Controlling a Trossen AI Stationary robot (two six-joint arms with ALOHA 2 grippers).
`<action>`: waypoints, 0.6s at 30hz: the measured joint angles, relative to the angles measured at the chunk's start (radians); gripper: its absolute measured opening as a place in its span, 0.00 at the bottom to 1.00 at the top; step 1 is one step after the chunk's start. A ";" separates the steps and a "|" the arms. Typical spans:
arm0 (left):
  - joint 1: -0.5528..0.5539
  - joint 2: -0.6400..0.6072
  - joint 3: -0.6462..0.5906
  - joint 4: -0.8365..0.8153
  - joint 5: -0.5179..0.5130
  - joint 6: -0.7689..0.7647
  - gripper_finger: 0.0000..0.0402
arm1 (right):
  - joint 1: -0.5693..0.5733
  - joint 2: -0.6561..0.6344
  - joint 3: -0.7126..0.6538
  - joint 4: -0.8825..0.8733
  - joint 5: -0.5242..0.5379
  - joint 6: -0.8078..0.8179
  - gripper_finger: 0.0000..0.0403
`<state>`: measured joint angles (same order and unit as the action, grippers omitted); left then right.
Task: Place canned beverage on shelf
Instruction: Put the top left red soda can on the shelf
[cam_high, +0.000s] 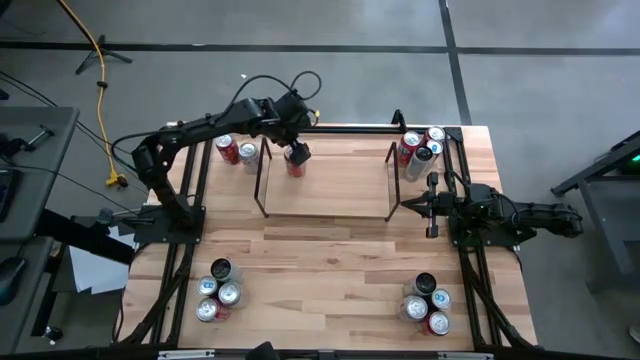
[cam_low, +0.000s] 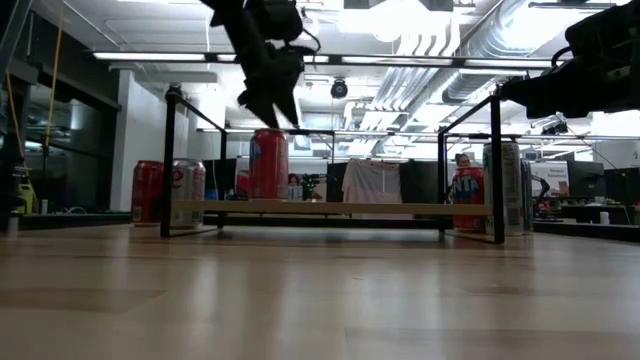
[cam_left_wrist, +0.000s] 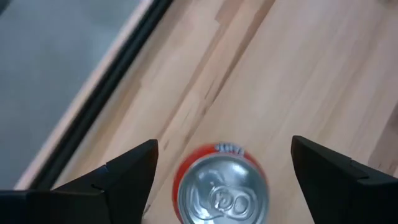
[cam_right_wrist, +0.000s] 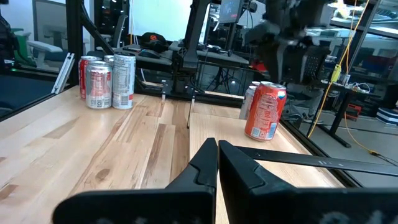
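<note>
Red can (cam_high: 295, 165) stands upright at the wood-topped black-rod shelf's (cam_high: 330, 200) left rear corner.

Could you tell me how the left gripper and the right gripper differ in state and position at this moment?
The left gripper is open, its fingers apart on either side of the red can standing on the shelf; the right gripper is shut and holds nothing.
The left gripper hangs above the shelf's far left corner; the right gripper waits beside the shelf's right end.
Both are dark two-finger grippers.

Your arms: dark, jointed links; black cable loops off left arm (cam_high: 200, 130); angular black fingers (cam_left_wrist: 124, 180) taper to points.
</note>
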<state>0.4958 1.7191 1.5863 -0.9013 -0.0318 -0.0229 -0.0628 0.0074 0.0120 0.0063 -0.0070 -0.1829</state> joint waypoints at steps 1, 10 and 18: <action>-0.002 0.000 0.015 -0.003 -0.001 -0.013 0.79 | 0.000 0.000 0.000 0.000 0.000 0.000 0.00; -0.002 -0.002 0.093 -0.061 -0.030 -0.252 0.79 | 0.000 0.000 0.000 0.000 0.000 0.000 0.00; -0.002 -0.002 0.093 -0.157 -0.113 -0.466 0.79 | 0.000 0.000 0.000 0.000 0.000 0.000 0.00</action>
<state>0.4938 1.7176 1.6791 -1.0580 -0.1449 -0.4887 -0.0631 0.0071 0.0116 0.0063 -0.0067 -0.1833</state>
